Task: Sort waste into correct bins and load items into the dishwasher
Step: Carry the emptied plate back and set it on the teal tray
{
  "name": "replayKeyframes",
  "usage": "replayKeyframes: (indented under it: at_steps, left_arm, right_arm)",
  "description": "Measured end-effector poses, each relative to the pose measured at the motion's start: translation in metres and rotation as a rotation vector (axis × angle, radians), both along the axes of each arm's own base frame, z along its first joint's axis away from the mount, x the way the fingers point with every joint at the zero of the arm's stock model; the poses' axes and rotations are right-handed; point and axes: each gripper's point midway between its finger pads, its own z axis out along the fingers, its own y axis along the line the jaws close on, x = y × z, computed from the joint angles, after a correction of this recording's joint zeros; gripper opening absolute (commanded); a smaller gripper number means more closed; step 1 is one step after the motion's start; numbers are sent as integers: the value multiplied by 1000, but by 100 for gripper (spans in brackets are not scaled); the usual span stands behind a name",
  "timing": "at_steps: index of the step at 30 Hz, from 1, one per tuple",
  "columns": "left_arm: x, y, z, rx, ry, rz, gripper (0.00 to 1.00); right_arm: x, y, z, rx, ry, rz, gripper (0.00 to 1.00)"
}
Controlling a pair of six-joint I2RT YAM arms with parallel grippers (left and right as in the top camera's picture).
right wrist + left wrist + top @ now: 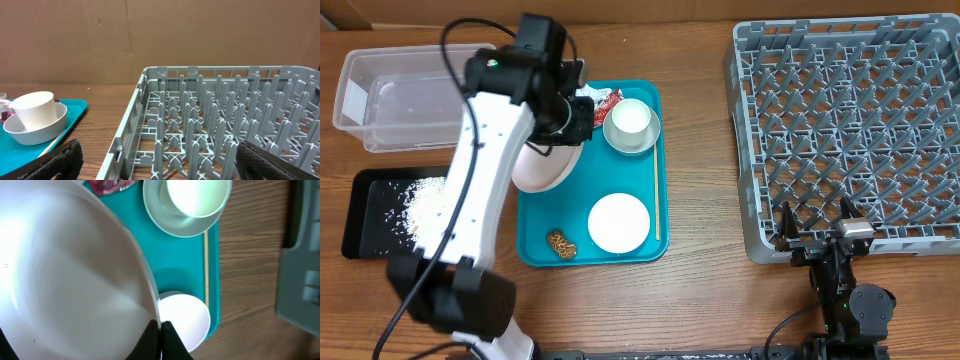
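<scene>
- On the teal tray [552, 215], three white dishes are sitting: one small bowl [618, 222], and one cup [631, 117] standing in one bowl [645, 141].
- One wooden stick [656, 200], one brown food bit [561, 244] and one red wrapper [605, 98] are lying there too.
- The left gripper [161, 330] is pinching the rim of the fourth dish, the large plate [75, 270], which is tilting over the tray's left side.
- Two bins are sitting at the left: one clear tub [360, 70], and one black tray [370, 190] carrying rice [425, 205].
- The right gripper [816, 232] is hanging with its jaws wide apart at the near edge of the single grey rack [850, 130].
</scene>
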Motion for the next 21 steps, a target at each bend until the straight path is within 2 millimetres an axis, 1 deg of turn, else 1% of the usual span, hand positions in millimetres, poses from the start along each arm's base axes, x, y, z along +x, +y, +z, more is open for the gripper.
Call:
replayKeyframes:
  at_steps: [6, 13, 18, 19, 21]
  left_arm:
    - [9, -10, -47, 42, 110, 24, 4]
    - [7, -24, -79, 70, 187, 21, 4]
    - [8, -25, -100, 87, 240, 36, 4]
    - [8, -25, -104, 90, 248, 37, 8]
    - [8, -25, -109, 92, 256, 40, 25]
  right_arm:
    - [0, 0, 0, 0, 0, 0, 100]
    - [0, 0, 0, 0, 0, 0, 100]
    - [0, 0, 0, 0, 0, 0, 100]
    - [0, 0, 0, 0, 0, 0, 100]
    - [0, 0, 0, -1, 0, 0, 100]
